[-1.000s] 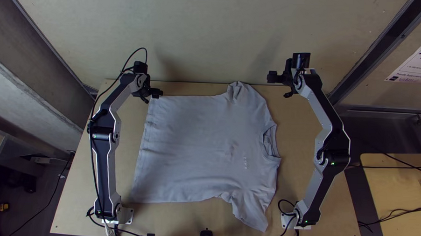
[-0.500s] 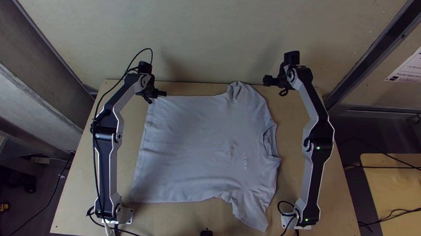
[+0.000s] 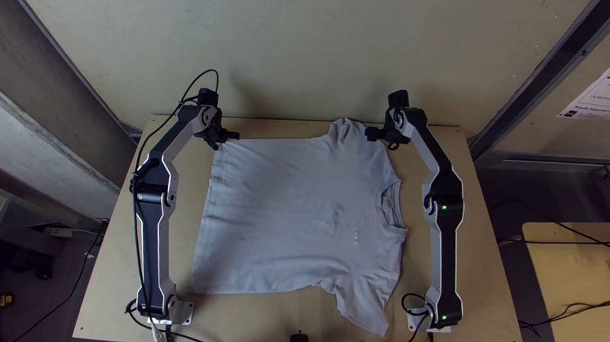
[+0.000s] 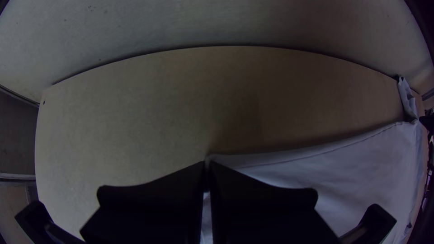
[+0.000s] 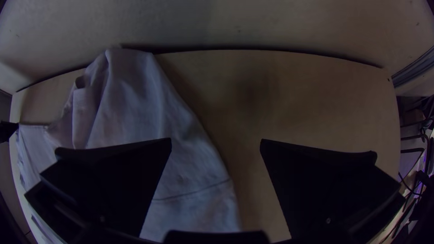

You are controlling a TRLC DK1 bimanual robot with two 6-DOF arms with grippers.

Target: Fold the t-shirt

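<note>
The grey t-shirt lies spread on its side, hem at left, collar at right, one sleeve toward the far edge and somewhat bunched. At the far hem corner is my left gripper; in the left wrist view the left gripper is shut on that corner of the t-shirt. My right gripper is over the far sleeve near the shoulder. In the right wrist view the right gripper stands open, one finger over the t-shirt and the other over bare wood, with no cloth between the tips.
The wooden table shows bare wood along both sides of the shirt. A pale wall rises just behind the far edge. Cables run along the near edge by the arm bases.
The right gripper has come down over the far sleeve. The left gripper has shifted only a little at the hem corner; the shirt looks unchanged.
</note>
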